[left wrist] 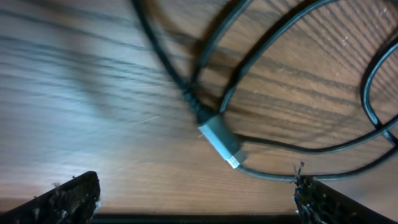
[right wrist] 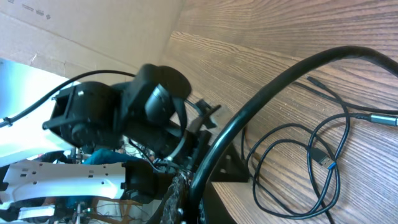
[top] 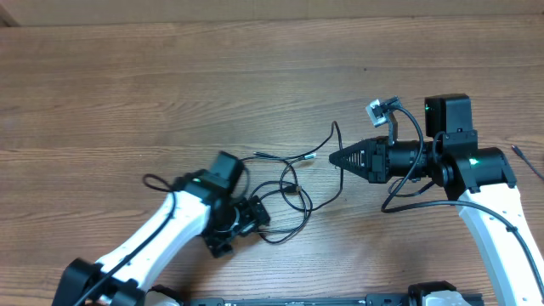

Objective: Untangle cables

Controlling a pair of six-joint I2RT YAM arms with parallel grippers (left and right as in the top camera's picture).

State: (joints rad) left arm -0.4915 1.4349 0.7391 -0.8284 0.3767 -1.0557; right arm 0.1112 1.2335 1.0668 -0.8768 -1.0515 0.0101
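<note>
found the cables (top: 289, 191) in loose, crossed loops on the table (top: 127, 85), gathered around the grey plug (left wrist: 221, 142) and trailing away from it toward both arms. saw the left gripper (left wrist: 196, 200) just short of that plug, jaws spread wide and holding nothing, fingertips (left wrist: 68, 199) to either side and the plug ahead, roughly midway between them. noted the plug's long axis lying slantwise to the line between the fingers, neither square to it nor along it, with the cord leaving the far end and the metal tip pointing back toward the jaws. counted several other strands crossing close beside the plug, one touching its cord right at the far end; could not tell over or under. placed the right gripper (top: 333, 157) beyond the plug, on the side away from the left gripper and farther off, jaws pressed together, seemingly pinching a single strand arching up out of them. judged the left arm clearly the nearer to the plug. judged the coming move to hinge on that slant: a small wrist turn to set the fingers square across the plug body, then forward and down, closing on the plug alone. reckoned the risk to be catching a neighbouring loop in the same pinch and tightening the tangle against the right gripper's hold.
</note>
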